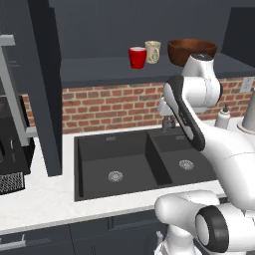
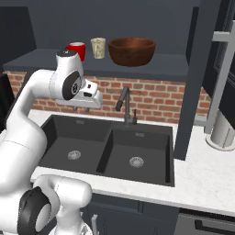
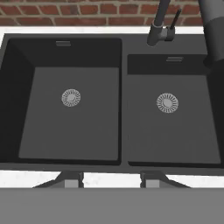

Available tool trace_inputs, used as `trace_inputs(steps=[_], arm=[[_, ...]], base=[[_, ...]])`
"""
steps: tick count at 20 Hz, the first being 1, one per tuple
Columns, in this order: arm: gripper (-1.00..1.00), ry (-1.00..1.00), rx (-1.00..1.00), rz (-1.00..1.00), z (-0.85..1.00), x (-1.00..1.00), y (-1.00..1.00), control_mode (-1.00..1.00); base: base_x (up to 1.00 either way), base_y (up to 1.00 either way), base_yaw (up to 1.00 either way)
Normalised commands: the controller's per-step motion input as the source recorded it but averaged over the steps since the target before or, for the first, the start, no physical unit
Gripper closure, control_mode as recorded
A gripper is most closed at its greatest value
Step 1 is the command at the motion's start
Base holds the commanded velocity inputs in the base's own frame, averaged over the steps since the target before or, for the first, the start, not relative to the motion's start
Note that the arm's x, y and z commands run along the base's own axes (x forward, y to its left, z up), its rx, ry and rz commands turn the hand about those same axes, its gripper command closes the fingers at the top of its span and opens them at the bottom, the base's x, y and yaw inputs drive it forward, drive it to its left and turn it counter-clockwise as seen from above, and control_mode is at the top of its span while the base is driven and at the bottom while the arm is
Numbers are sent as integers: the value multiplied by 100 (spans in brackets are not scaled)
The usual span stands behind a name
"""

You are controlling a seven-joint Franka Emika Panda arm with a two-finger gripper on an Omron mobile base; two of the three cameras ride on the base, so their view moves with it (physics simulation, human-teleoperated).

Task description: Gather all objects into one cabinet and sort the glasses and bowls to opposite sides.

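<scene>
On the shelf of the dark open cabinet [image 1: 89, 69] [image 2: 41, 62] stand the red cup [image 1: 137, 57] [image 2: 77, 48], the cream cup [image 1: 153, 51] [image 2: 98, 47] and the big brown bowl [image 1: 191, 50] [image 2: 131, 50], in a row from left to right. The red cup is partly hidden by my arm in the right base view. My gripper [image 3: 110, 180] hangs below the shelf and looks down into the sink. Its fingertips [image 3: 71, 179] stand apart with nothing between them.
A dark double sink [image 1: 99, 159] [image 3: 26, 87] with two drains lies below, with a dark faucet [image 2: 124, 105] [image 3: 159, 26] at the brick wall. The cabinet's open doors hang well above the white counter [image 1: 40, 199]. A soap bottle [image 1: 223, 117] stands at the right.
</scene>
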Motion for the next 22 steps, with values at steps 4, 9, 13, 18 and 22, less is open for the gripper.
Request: trace_inputs(steps=[4, 9, 13, 18, 22], arm=[[-100, 0, 0, 0, 0, 0, 0, 100], [-100, 0, 0, 0, 0, 0, 0, 100], [-100, 0, 0, 0, 0, 0, 0, 100], [-100, 0, 0, 0, 0, 0, 0, 100], [-100, 0, 0, 0, 0, 0, 0, 100]], base=[[0, 0, 0], [0, 0, 0], [-23, 0, 0], [-97, -2, 0], [-100, -2, 0]])
